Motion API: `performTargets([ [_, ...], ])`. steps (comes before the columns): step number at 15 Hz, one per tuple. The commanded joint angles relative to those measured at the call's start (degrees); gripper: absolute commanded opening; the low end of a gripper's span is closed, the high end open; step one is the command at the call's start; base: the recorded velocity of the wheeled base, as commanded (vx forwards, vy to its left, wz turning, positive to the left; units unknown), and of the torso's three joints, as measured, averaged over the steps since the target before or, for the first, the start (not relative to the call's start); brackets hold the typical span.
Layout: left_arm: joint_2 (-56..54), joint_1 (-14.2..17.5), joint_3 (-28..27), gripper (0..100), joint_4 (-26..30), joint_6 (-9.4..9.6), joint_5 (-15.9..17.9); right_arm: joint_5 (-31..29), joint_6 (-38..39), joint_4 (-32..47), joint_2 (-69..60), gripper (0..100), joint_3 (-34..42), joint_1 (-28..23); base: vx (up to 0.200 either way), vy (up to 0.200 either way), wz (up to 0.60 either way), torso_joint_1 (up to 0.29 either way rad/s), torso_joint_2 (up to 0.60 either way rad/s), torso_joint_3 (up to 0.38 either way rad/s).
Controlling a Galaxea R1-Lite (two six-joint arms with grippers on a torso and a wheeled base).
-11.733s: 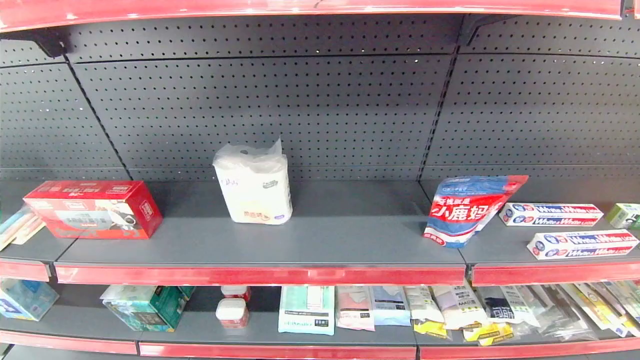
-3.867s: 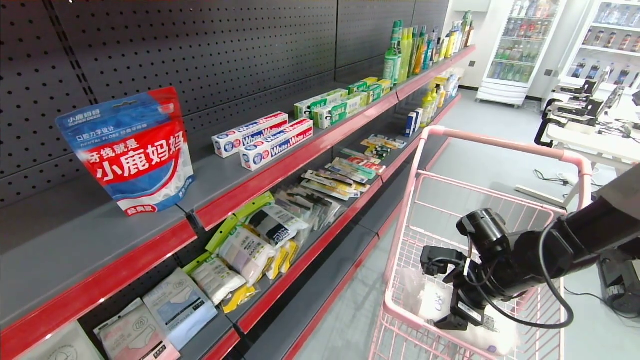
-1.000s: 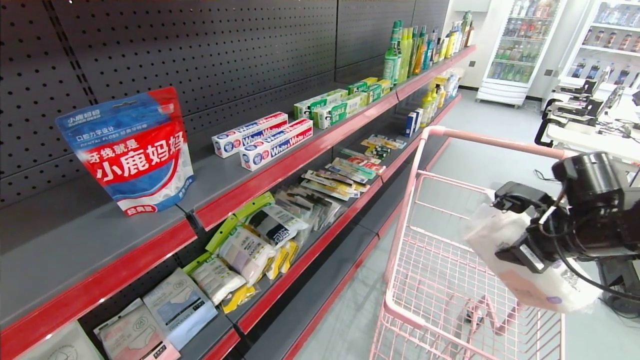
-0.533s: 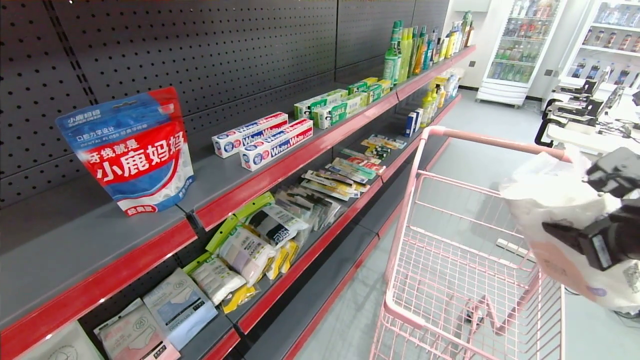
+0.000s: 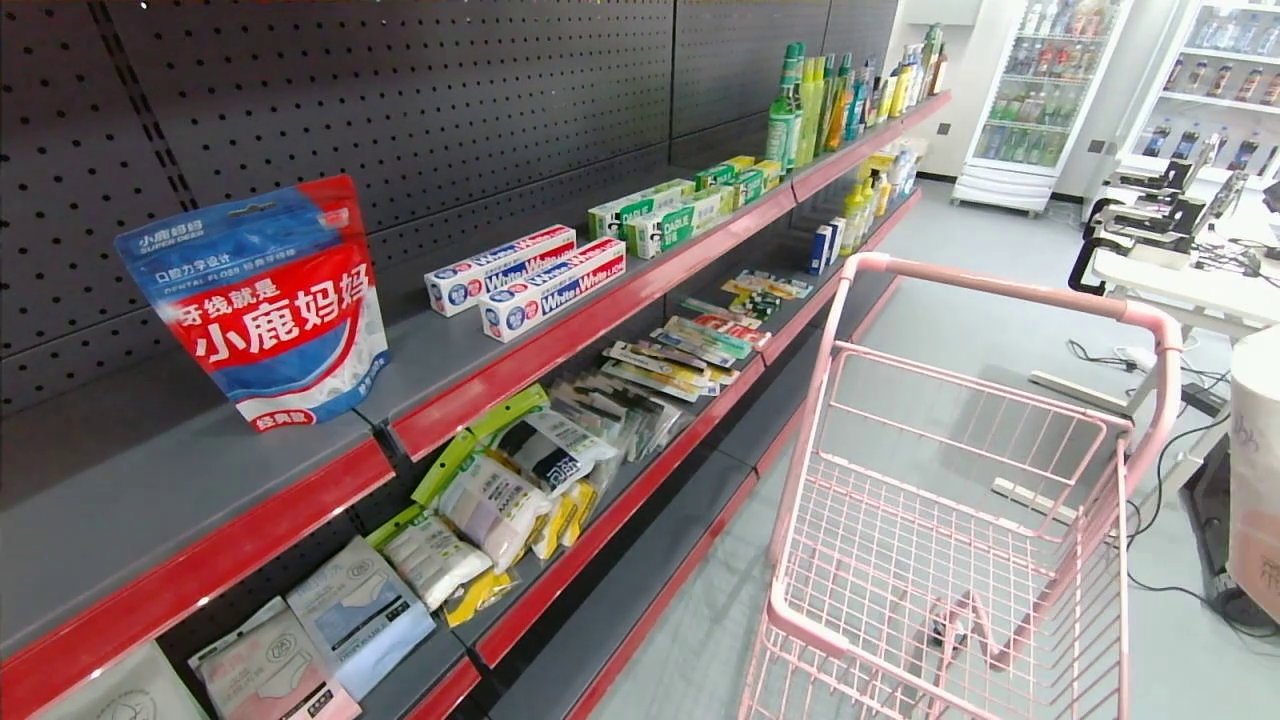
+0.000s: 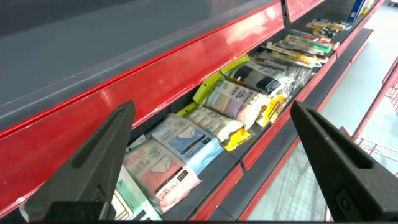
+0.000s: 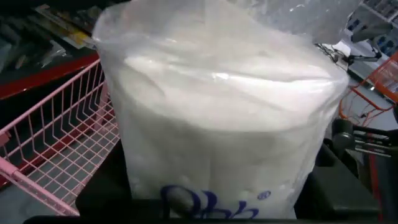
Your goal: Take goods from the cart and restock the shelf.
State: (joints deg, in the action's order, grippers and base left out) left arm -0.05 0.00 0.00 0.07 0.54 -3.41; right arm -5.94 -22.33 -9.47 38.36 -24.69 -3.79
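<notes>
I see the cart (image 5: 1000, 300) between pack (image 5: 1258, 470) and shelf (image 5: 560, 340) — pack upright, long axis vertical, clamped by right gripper (image 7: 214, 202); left gripper (image 6: 211, 155) gapes.

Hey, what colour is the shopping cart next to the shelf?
The cart is pink all over, wire basket and handle alike. The head view shows it best.

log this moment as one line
paper roll pack: held up beside cart, robot's right | left gripper: open, facing packets on lower tier | shelf: free spot left of pouch
</notes>
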Motion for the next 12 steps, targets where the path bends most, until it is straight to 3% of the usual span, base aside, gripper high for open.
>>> performTargets([
  [1,0.0,0.0,0.0,100,-0.1,-0.01,0.0,-0.4,-0.1,0.2,-2.9,0,0.3,-0.9,0.0,0.0,0.0,0.0,0.0,0.0],
  [4,0.0,0.0,0.0,100,0.0,-0.01,0.0,-0.5,-0.4,0.4,-2.9,0,0.9,-1.7,0.0,0.0,0.0,0.098,-0.21,-0.112],
  [12,0.0,0.0,0.0,100,-0.1,-0.01,0.0,-0.5,-1.5,0.4,-1.7,0,1.9,-1.8,0.0,0.0,0.0,0.224,-0.49,-0.27],
])
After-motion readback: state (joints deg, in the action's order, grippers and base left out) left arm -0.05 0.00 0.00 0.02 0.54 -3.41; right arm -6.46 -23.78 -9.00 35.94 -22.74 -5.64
